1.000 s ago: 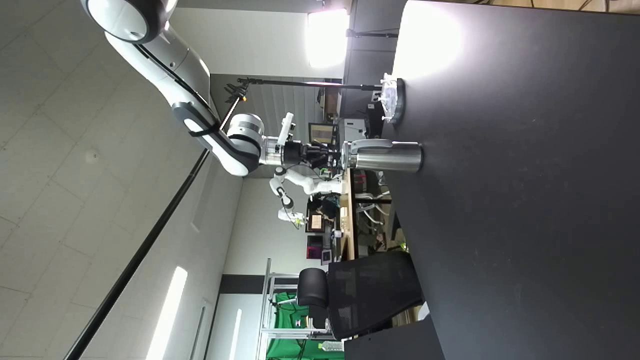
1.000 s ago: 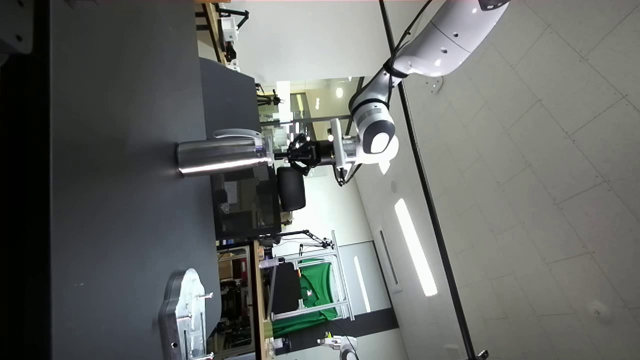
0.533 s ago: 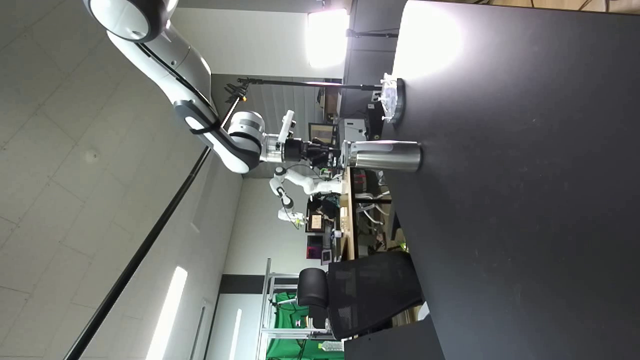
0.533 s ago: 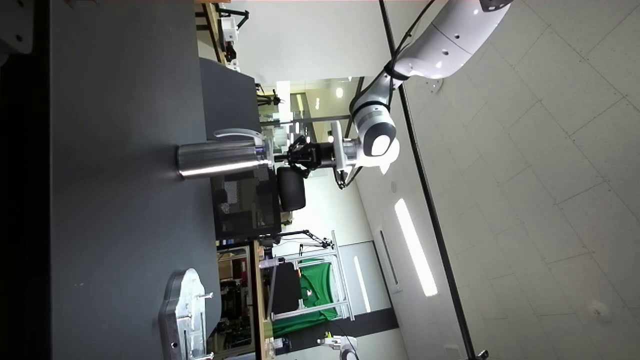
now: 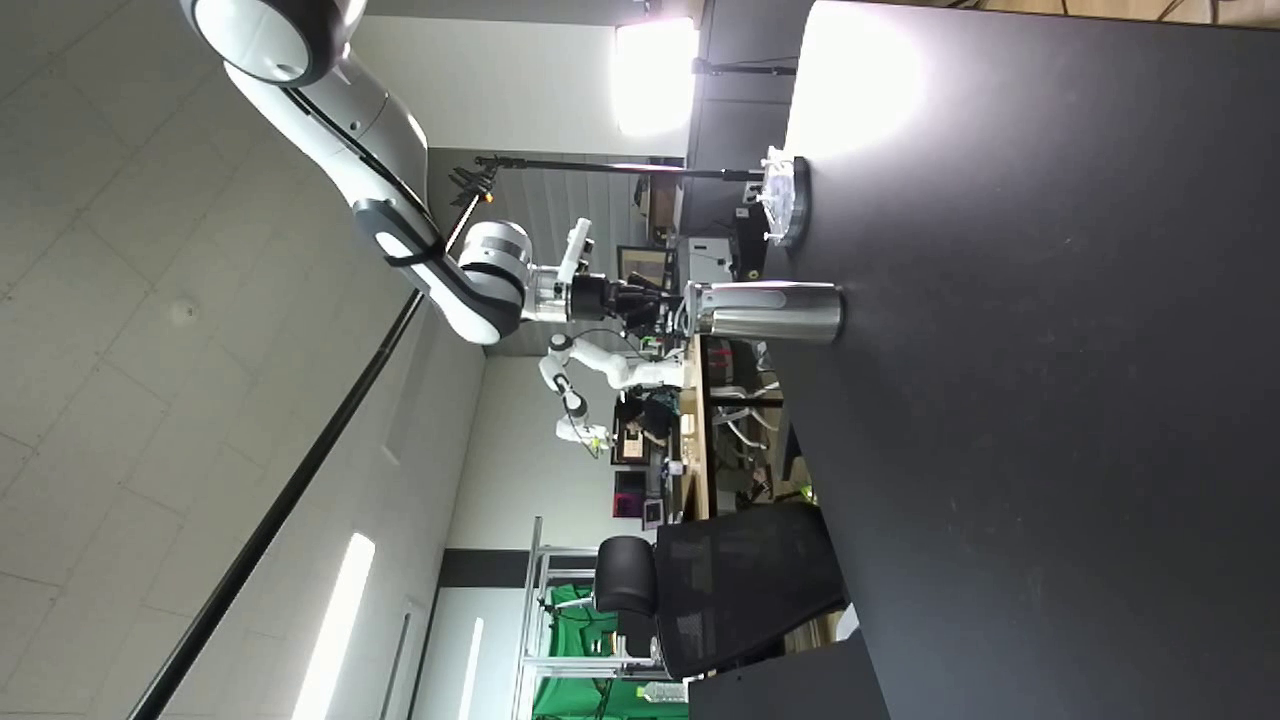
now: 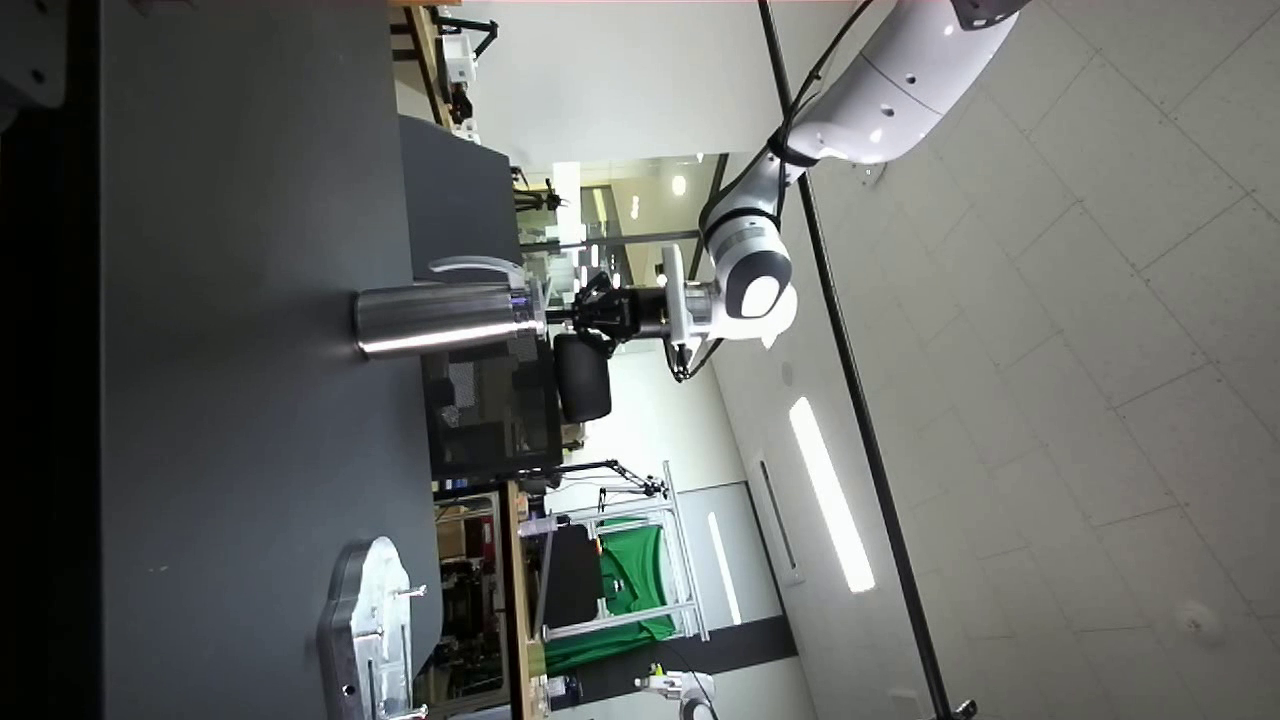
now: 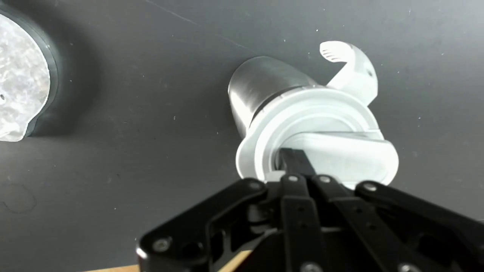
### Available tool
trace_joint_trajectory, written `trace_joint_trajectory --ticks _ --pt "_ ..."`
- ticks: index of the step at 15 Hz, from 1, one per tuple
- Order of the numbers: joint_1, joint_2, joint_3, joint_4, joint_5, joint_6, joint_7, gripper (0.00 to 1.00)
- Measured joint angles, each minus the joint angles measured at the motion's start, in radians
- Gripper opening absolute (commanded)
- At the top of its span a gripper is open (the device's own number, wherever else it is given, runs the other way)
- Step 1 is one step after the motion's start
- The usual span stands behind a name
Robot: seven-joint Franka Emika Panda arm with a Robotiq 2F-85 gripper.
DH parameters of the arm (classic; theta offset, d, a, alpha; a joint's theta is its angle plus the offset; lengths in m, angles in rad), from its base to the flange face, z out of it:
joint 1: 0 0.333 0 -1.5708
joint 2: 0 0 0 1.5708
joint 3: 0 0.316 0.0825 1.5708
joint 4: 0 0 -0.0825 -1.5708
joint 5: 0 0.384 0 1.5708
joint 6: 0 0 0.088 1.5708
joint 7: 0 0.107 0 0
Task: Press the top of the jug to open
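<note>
Sensibly, my hand (image 7: 297, 160) points down with its halves together, making, I judge, one stiff prod suited to pressing rather than gripping. The steel jug (image 6: 442, 318) stands upright on the worktop (image 6: 250, 420), so a downward push should bear firmly. In the wrist view, right of the silvery plate (image 7: 22, 79), the hand ends at the pale lid (image 7: 325, 109), by its raised tab's (image 7: 344, 158) left end; contact I cannot tell.
</note>
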Motion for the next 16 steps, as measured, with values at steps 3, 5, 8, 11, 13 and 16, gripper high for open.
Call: trace_joint_trajectory --ticks 3,5,8,11,13,16 --pt "-0.006 0.005 0.001 0.012 0.006 -0.006 0.0 0.0" --pt "-0.01 0.001 0.0 0.025 0.006 -0.006 0.0 0.0" --pt "-0.013 -0.036 0.0 0.035 0.008 -0.006 0.0 0.26" --pt "-0.014 -0.086 -0.001 0.034 0.008 -0.02 0.0 0.46" --pt "-0.015 -0.107 -0.001 0.033 0.008 -0.041 -0.002 0.6" --pt "-0.015 -0.113 -0.002 0.032 0.007 -0.065 -0.005 0.8"
